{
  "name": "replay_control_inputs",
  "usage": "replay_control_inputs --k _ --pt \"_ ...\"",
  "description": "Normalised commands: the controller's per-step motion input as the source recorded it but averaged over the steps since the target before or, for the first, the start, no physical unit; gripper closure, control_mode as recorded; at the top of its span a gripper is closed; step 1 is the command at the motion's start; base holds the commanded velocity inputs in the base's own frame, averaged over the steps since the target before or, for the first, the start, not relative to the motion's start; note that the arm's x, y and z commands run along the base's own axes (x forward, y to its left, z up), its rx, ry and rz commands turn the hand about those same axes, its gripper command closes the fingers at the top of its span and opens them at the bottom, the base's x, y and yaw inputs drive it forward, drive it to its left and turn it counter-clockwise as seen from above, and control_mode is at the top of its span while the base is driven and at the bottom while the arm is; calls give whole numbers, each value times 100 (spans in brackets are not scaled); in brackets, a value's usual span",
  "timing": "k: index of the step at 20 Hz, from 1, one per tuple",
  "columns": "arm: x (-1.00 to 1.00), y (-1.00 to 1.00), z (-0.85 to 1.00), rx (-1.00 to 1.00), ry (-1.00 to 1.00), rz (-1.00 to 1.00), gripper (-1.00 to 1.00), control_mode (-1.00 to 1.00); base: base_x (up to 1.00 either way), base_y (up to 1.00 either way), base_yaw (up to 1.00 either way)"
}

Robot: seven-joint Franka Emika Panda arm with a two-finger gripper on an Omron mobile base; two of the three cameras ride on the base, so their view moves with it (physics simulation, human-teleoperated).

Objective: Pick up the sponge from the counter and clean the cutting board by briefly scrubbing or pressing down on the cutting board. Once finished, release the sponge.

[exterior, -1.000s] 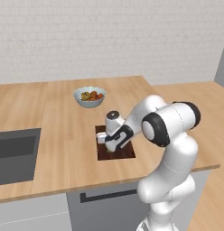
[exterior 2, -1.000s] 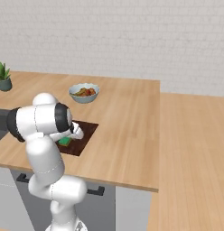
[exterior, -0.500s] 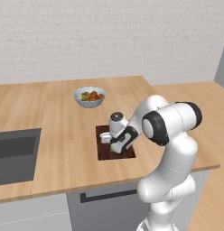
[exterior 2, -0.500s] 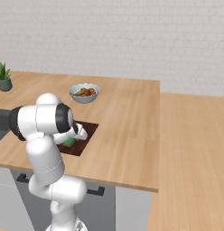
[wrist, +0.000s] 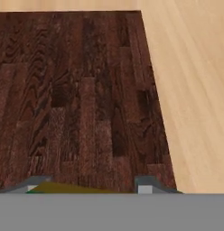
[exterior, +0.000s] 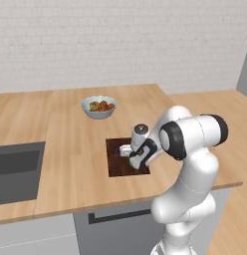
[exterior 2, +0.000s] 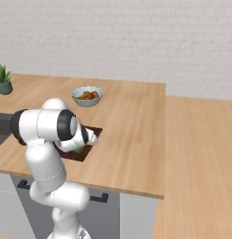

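Streaky, dark-grained rectangular cutting board [wrist: 82,94] lies flat on the pale plank worktop [exterior: 70,149]; above the board, the hand [wrist: 89,186] pinches the small green-and-yellow sponge [wrist: 64,188].

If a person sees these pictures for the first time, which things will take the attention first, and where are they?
The white arm bends low over the dark brown cutting board near the front edge of the light wood counter. Its gripper is shut on the sponge, whose green and yellow edge shows between the fingertips just above the board. Behind the board stands a bowl of fruit, and a small potted plant sits far off at the counter's back.
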Motion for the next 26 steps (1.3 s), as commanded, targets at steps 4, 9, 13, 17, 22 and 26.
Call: replay_control_inputs --k 4,9,13,17,22,26 --pt "-39 -100 -53 0 0 3 100 -100 0 0 0" --pt "-37 -100 -63 0 0 3 100 -100 0 0 0" --pt "-22 -100 -75 0 0 2 100 -100 0 0 0" --pt "-23 -98 -14 0 0 2 100 -100 0 0 0" --pt "-6 -92 27 3 0 1 100 -100 0 0 0" --pt "0 -81 -24 2 0 0 100 -100 0 0 0"
